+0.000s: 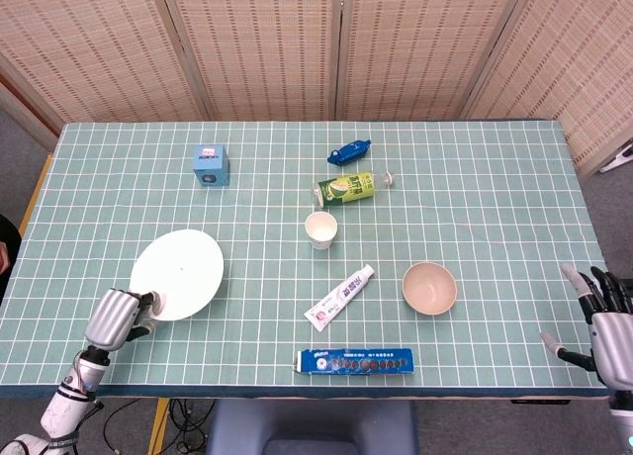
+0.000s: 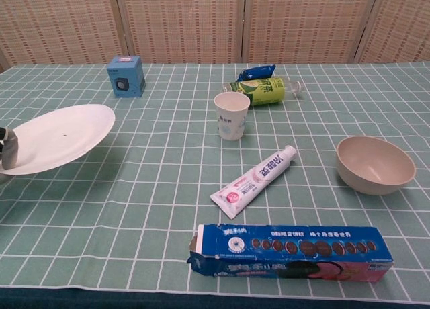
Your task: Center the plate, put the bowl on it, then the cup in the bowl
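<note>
Fingers (image 1: 148, 304) of my left hand (image 1: 117, 318) pinch the white plate (image 1: 178, 273), lifted off the desk (image 1: 475, 178); my right hand (image 1: 611, 328) rests released, fingers spread.

A rectangular table (image 1: 475, 178) fills most of the head view, covered with a pale green cloth (image 1: 119, 178) ruled in a white grid. Behind the table's far edge stands a folding screen (image 1: 336, 49) of woven reed panels in tan, with darker wooden posts between the panels. Grey floor (image 1: 20, 158) shows to the left of the table and again past its right corner. Beneath the table's near edge, dark cables (image 1: 183, 412) lie on the floor. The light is even and soft
</note>
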